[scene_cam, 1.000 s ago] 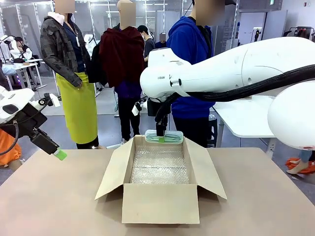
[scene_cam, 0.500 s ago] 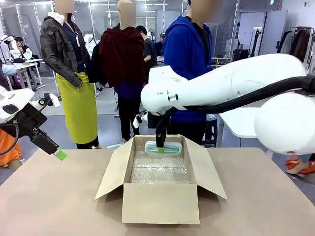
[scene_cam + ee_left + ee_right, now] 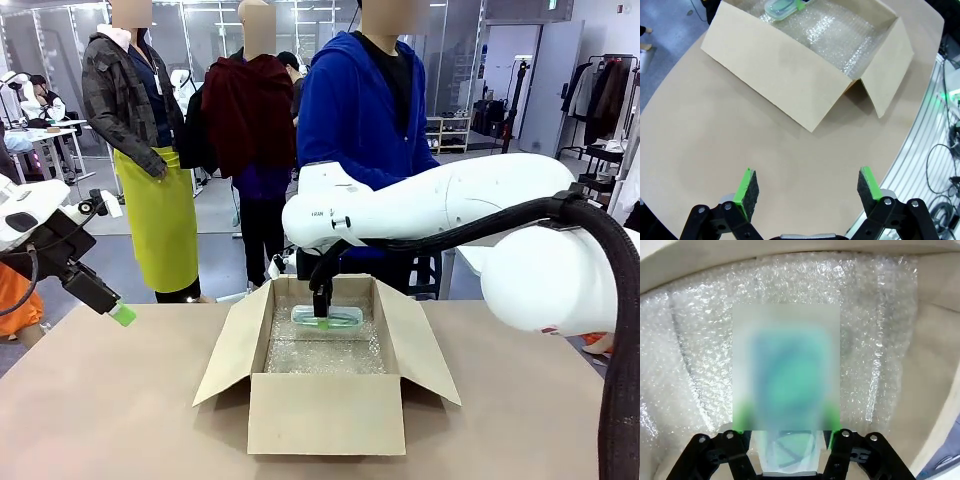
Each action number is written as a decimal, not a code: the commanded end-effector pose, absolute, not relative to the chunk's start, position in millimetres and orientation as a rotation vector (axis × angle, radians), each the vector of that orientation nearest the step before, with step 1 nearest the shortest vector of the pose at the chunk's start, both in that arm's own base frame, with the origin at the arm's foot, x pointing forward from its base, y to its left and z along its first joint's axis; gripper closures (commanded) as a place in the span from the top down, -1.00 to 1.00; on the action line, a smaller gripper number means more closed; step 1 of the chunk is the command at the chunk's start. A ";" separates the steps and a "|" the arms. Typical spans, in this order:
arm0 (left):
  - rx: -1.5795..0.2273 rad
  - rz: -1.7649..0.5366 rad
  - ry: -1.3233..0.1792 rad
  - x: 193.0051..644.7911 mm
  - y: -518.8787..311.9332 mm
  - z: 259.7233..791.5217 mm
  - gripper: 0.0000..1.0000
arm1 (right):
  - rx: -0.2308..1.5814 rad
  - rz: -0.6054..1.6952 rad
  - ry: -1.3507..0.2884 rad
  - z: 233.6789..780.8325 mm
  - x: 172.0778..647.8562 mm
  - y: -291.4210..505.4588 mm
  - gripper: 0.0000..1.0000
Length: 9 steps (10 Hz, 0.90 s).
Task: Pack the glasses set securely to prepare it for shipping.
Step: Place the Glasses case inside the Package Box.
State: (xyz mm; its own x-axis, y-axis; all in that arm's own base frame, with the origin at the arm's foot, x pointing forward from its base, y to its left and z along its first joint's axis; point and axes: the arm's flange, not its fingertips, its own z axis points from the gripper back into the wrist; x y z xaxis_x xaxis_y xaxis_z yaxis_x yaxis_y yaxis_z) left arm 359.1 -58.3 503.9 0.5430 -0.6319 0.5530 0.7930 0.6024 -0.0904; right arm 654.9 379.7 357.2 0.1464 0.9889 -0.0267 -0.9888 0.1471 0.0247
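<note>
The mint green glasses case [image 3: 345, 318] sits low inside the open cardboard box [image 3: 325, 415], at its far end, just over the bubble wrap [image 3: 320, 355]. My right gripper [image 3: 322, 318] reaches down into the box with its green pads against both sides of the case [image 3: 785, 450], shut on it. In the left wrist view the case [image 3: 780, 7] peeks over the box wall [image 3: 775, 65]. Off the table's left edge, my left gripper [image 3: 115, 308] hangs open and empty, with its pads [image 3: 747, 187] wide apart above bare tabletop.
The box flaps [image 3: 230, 345] splay outward on both sides. A person in a blue hoodie [image 3: 350, 110] stands behind the far edge of the table. The tabletop [image 3: 110, 400] is bare around the box. Bubble wrap [image 3: 700, 340] lines the box floor.
The right arm has lowered the mint green case from above the box's far rim down into the box. The person has shifted left. The left arm has stayed still.
</note>
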 end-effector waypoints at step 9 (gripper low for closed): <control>-0.373 -0.881 -0.515 358.9 -55.9 504.4 1.00 | 0.003 1.448 0.047 371.0 654.9 382.7 0.89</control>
